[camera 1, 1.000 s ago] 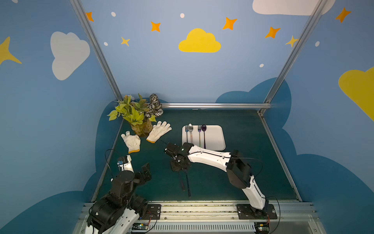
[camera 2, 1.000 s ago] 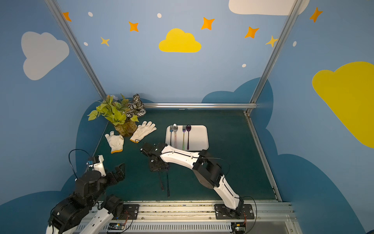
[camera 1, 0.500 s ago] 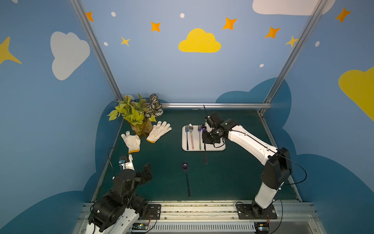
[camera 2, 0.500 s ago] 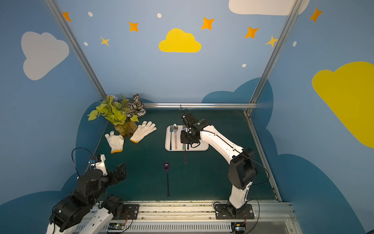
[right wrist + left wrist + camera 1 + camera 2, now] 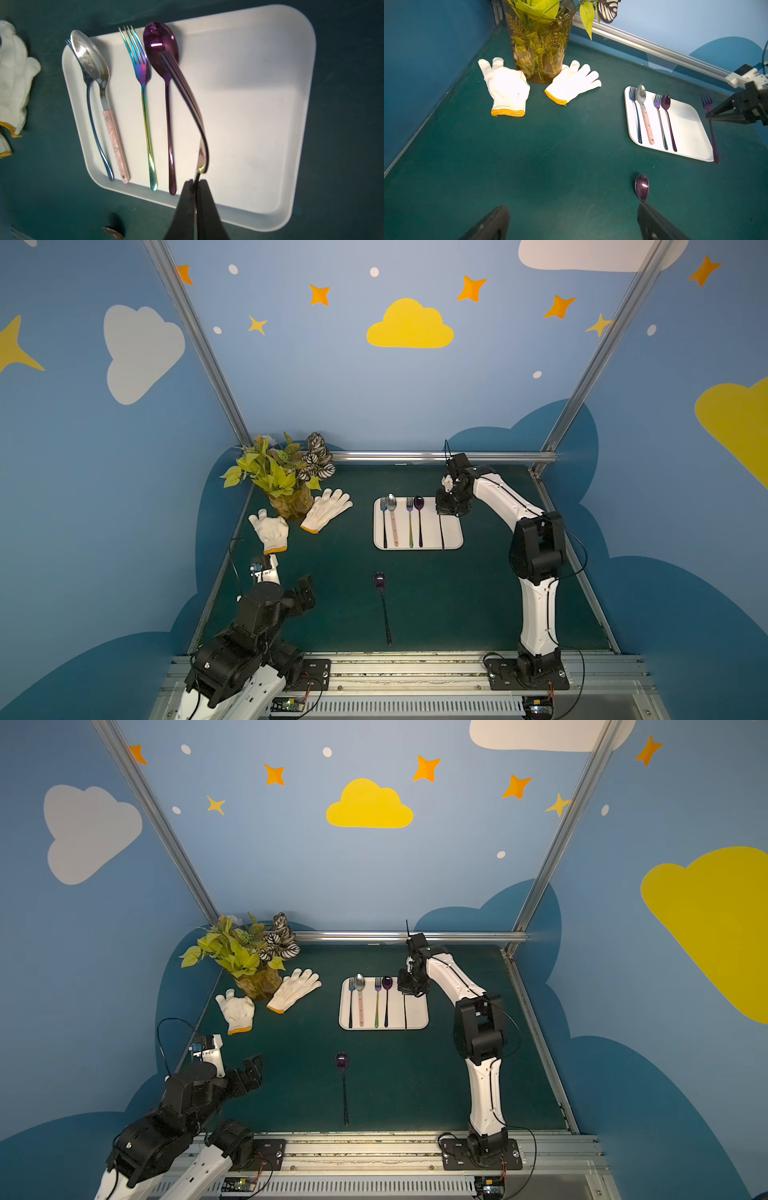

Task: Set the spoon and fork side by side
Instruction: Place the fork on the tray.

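My left gripper (image 5: 306, 588) hovers open at the near left. Right of it, the loose purple spoon (image 5: 641, 188) lies on the green mat (image 5: 332, 614), bowl pointing far. Farther back, my right gripper (image 5: 196, 182) is clamped on the purple fork (image 5: 187, 97), holding it over the right part of the white tray (image 5: 259, 128). To the fork's left on the tray lie a blue fork (image 5: 89, 93), pink-handled spoon (image 5: 108, 120), rainbow fork (image 5: 143, 71) and second purple spoon (image 5: 169, 124). White gloves (image 5: 272, 531) flank a potted plant (image 5: 282, 477) at the far left.

Counted: three forks, the blue fork (image 5: 384, 524), rainbow fork (image 5: 410, 522) and purple fork (image 5: 706, 104); three spoons, the silver spoon (image 5: 391, 502), tray spoon (image 5: 418, 502) and near spoon (image 5: 379, 580); two gloves, left glove (image 5: 272, 531) and right glove (image 5: 326, 510); one tray (image 5: 453, 531); one potted plant (image 5: 282, 477).
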You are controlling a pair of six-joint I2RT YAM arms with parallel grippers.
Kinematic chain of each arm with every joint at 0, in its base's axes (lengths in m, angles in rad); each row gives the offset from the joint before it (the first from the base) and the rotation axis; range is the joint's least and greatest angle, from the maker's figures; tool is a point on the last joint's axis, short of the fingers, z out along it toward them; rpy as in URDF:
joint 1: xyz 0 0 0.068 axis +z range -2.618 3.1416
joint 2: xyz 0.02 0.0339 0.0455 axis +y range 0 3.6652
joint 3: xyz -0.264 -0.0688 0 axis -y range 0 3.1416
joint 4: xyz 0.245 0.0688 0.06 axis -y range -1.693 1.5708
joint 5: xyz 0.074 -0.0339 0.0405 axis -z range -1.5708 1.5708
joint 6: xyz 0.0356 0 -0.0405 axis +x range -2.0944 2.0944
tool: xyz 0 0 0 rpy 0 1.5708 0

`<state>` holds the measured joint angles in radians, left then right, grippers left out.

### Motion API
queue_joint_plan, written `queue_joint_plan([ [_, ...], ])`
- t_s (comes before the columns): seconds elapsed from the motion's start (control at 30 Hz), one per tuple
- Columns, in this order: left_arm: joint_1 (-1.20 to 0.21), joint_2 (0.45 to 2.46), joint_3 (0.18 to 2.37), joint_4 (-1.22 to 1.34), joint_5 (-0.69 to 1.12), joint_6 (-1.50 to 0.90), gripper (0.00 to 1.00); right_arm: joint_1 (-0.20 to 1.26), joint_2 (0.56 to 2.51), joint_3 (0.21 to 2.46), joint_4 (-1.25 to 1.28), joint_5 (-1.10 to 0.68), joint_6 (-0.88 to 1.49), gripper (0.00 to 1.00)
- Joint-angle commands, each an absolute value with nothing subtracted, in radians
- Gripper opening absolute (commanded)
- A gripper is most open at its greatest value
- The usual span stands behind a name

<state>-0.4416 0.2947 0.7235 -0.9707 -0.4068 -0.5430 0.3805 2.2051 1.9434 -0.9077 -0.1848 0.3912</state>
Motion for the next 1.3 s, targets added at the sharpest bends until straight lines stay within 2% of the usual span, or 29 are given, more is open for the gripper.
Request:
queue_joint_plan([
  [0.0,-0.446,0.302,0.716,-0.95,-0.4,-0.531,1.0,0.374,2.263,2.031,-0.962,-0.171,0.375,0.0],
  [0.67,-0.445,0.324,0.713,-0.944,-0.4,-0.532,1.0,0.338,2.43,2.166,-0.979,-0.188,0.395,0.0],
  [1.27,-0.445,0.326,0.713,-0.946,-0.397,-0.534,1.0,0.328,2.485,2.194,-0.986,-0.21,0.4,0.01],
])
